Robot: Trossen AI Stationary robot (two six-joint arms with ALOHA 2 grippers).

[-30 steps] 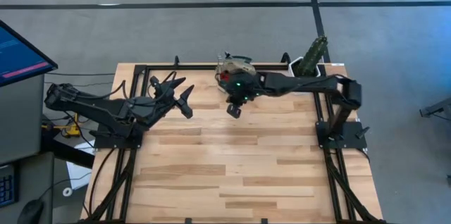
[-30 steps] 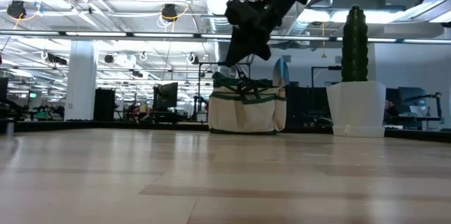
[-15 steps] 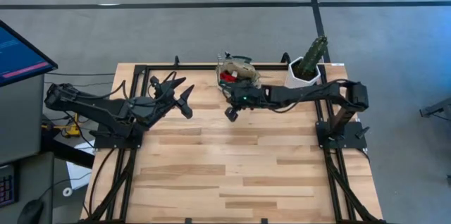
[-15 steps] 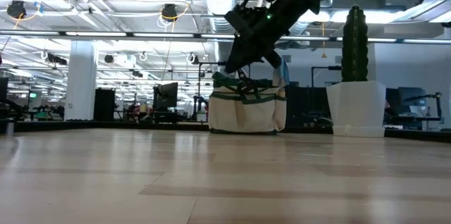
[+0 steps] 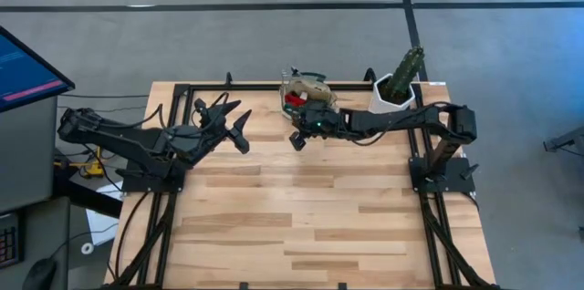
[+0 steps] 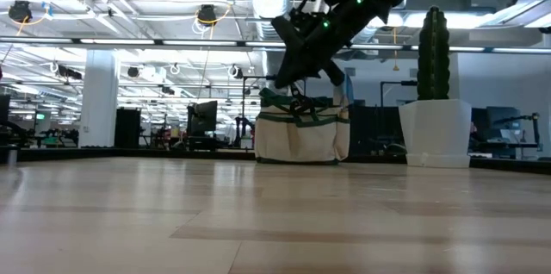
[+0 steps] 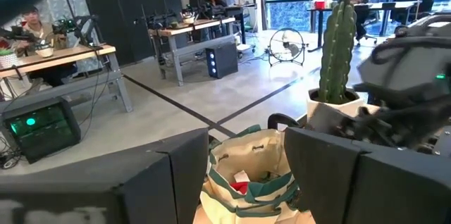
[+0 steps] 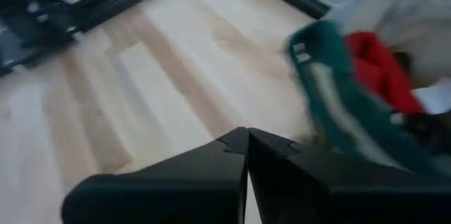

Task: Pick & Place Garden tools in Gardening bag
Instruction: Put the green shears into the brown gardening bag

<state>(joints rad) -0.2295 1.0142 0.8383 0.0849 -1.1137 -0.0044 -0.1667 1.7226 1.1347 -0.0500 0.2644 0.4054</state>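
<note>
The bag (image 5: 304, 92) stands at the far edge of the table (image 5: 301, 226), about the middle, w/ green trim and handles; inside it a red tool (image 5: 294, 99) shows from above, and the left wrist view also shows the red tool in the open mouth of the bag (image 7: 255, 175); other tools in the bag I cannot make out. The right gripper (image 5: 297, 138) is just in front of the bag, above the table, fingers pressed together w/ nothing between them, as the right wrist view shows (image 8: 246, 155); the right arm reaches across from the right side and partly covers the near rim of the bag; in the low view the gripper (image 6: 282, 74) hangs in the air before the bag (image 6: 303, 134) and hides part of its top. The left gripper (image 5: 239, 126) waits at the left of the table, well apart from the bag, fingers spread, empty. Beside the bag, at the far right corner, a white pot (image 5: 391, 97) w/ a cactus (image 5: 408, 68) stands upright, not touching the bag. A monitor (image 5: 27, 69) is off the table on the left. Beyond the table, people sit at desks in the room.
</note>
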